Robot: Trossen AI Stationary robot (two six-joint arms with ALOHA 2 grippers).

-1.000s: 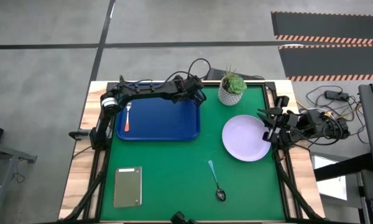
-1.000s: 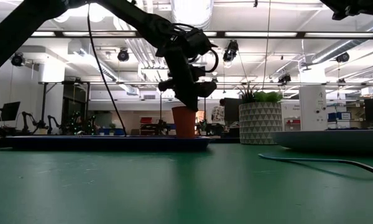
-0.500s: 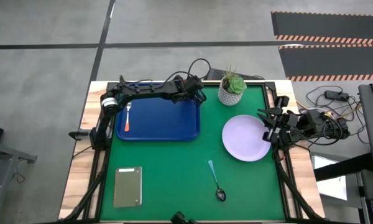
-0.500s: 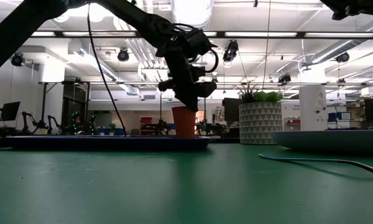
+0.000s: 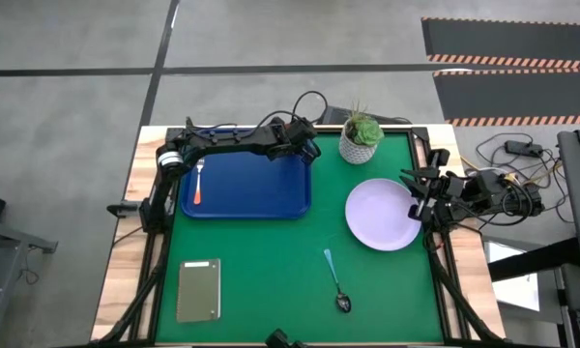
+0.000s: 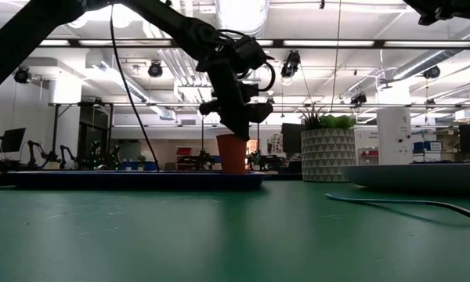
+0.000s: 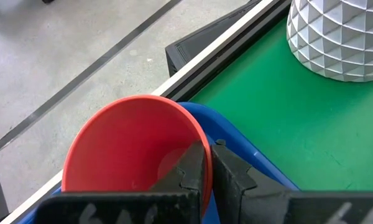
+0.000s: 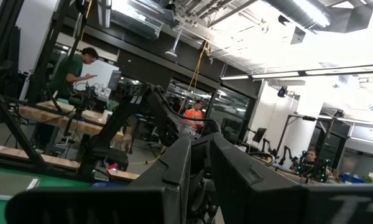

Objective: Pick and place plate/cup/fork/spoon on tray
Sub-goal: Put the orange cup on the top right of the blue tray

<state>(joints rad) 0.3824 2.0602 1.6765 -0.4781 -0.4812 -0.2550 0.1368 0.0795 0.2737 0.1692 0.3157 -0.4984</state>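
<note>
The orange-red cup [image 7: 133,149] stands at the far right corner of the dark blue tray [image 5: 246,188]; it also shows in the low view [image 6: 233,153]. My left gripper [image 7: 208,155] is shut on the cup's rim; in the high view [image 5: 307,145] it hides the cup. The orange-handled fork [image 5: 199,184] lies in the tray's left part. The lavender plate [image 5: 382,215] and the blue-handled spoon [image 5: 334,280] lie on the green mat. My right gripper [image 5: 414,196] is slightly open and empty, raised at the plate's right edge. My left gripper pinches the cup's rim [image 7: 202,144] on its near right side, one finger [image 7: 189,171] inside the cup and one [image 7: 230,174] outside. The fingers come slanting down from above. The cup is upright, its base [image 6: 233,168] down at the tray's rim level.
A white pot with a green plant [image 5: 361,140] stands close to the right of the cup. A grey-green slab [image 5: 198,290] lies at the near left. The table's far edge [image 7: 224,46] runs just behind the tray. People show in the room behind.
</note>
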